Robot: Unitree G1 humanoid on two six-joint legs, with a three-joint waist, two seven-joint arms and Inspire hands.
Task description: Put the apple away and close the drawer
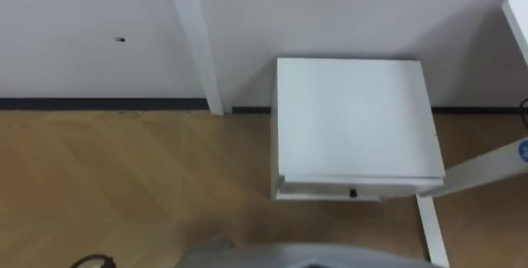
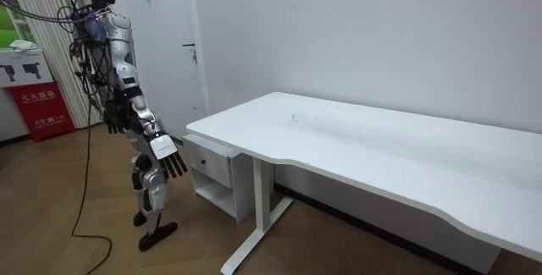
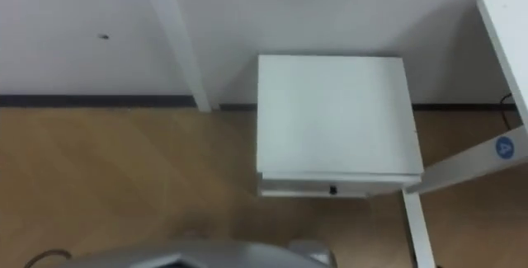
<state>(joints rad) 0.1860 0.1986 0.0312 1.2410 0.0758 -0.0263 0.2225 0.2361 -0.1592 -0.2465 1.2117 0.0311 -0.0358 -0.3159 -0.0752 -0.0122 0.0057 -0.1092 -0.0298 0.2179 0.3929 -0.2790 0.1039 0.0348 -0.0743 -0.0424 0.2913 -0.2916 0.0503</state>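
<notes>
Drawer (image 1: 322,191): lower middle of frame, front slightly proud of cabinet (image 1: 355,119) | apple: you cannot tell where, perhaps inside | right hand (image 2: 174,163): fingers apart, relaxed, empty | left hand (image 2: 114,114): state untellable | risk: an off-centre push skews the drawer; your right arm could clip the desk (image 2: 381,140) leg | count: one drawer, one cabinet, one desk

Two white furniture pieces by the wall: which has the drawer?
The low cabinet beside the desk: its front has a drawer with a dark knob. The desk has none.
</notes>
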